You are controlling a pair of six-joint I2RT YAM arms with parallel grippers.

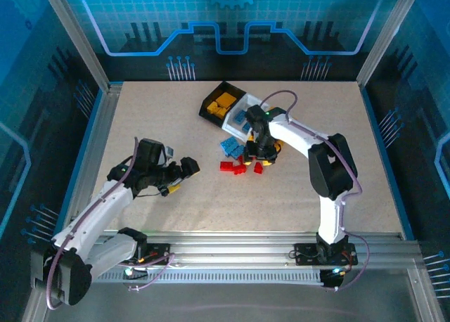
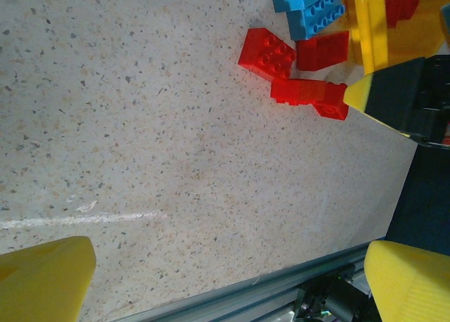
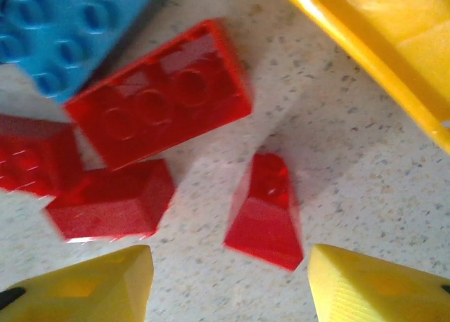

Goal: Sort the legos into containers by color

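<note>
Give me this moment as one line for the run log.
left gripper open over table | right gripper open, small red brick loose by its fingers | other red bricks unsorted

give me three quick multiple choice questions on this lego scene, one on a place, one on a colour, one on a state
1. Where do the orange-yellow bricks lie?
A) in a white bin
B) in the black bin
C) in a yellow bin

2. What colour is the small brick lying between the fingertips of the right pincer?
A) blue
B) yellow
C) red

3. How does the left pincer stand?
A) open, nothing in it
B) shut on a brick
C) shut, empty

Answers:
1 B: the top view shows them piled inside the black walls.
2 C: the right wrist view shows a red wedge on the table between the yellow tips.
3 A: the left wrist view shows its tips wide apart over bare tabletop.
</note>
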